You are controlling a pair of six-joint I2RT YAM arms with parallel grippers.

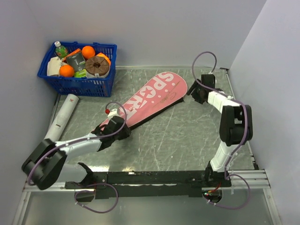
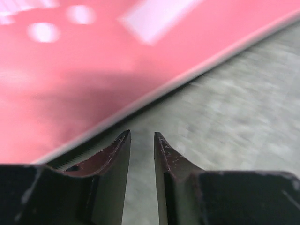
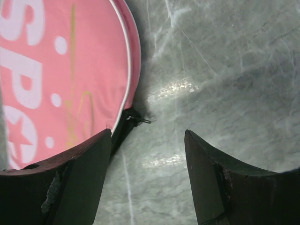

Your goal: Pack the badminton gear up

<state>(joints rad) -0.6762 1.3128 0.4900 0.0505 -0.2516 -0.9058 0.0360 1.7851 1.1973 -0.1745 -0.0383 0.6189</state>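
White tube (image 1: 63,117) overhead only, zipper pull (image 3: 142,120) on pink bag (image 3: 61,70) right wrist only

Pink bag (image 1: 152,96) w/ white "SPORT" lettering, white dots & thin yellow squiggle; white tube (image 1: 63,117); blue basket (image 1: 77,85); grey marbled table (image 1: 187,136) w/ pale streaks.

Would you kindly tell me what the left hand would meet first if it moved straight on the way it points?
Most likely the edge of the bag, just beyond the left hand. Bare table shows between them, and blur hides depth, so it might touch the table first.
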